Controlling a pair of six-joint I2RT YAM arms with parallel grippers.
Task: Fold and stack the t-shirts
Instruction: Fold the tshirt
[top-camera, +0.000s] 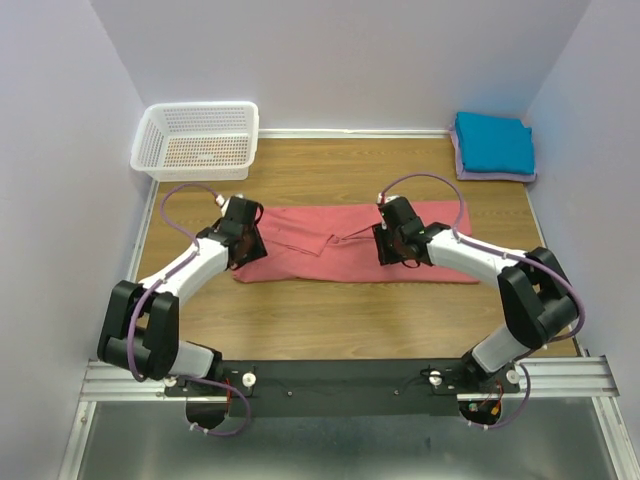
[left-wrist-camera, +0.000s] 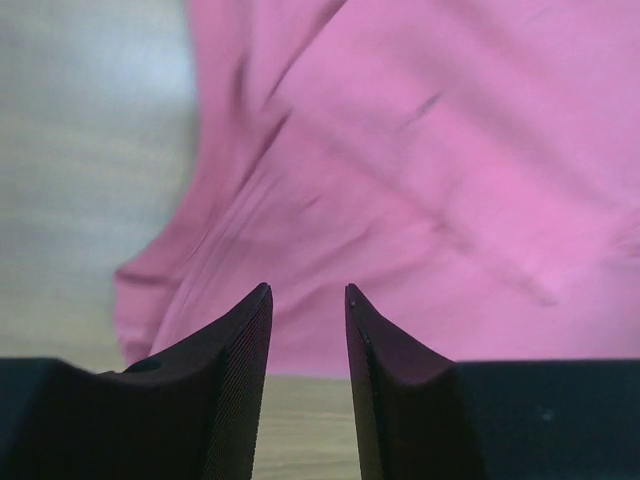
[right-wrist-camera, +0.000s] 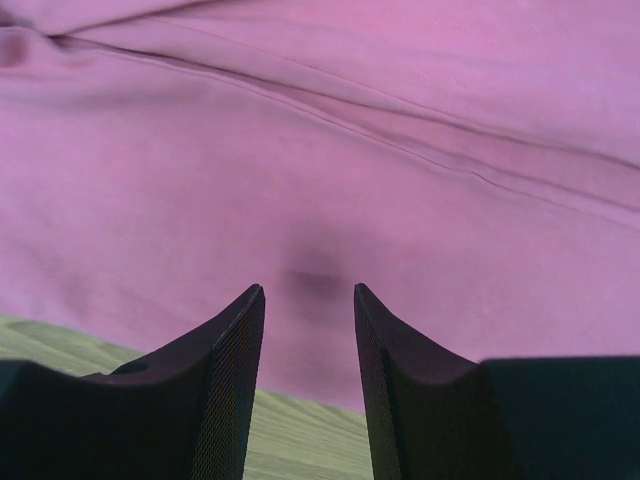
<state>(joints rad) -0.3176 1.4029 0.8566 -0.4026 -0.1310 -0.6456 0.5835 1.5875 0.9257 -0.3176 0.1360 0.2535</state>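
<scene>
The salmon-pink t-shirt (top-camera: 330, 257) lies folded into a long band across the middle of the table. It fills the left wrist view (left-wrist-camera: 420, 170) and the right wrist view (right-wrist-camera: 330, 150). My left gripper (top-camera: 243, 240) hovers over its left end, open and empty (left-wrist-camera: 308, 292). My right gripper (top-camera: 393, 243) hovers over its right-centre part, open and empty (right-wrist-camera: 308, 290). The teal-blue t-shirt (top-camera: 493, 143) lies folded at the back right on top of the pale lavender t-shirt (top-camera: 461, 165), of which only the edge shows.
A white lattice basket (top-camera: 197, 140) stands at the back left corner. Walls close in the table on the left, back and right. Bare wooden table (top-camera: 340, 310) shows in front of the pink shirt.
</scene>
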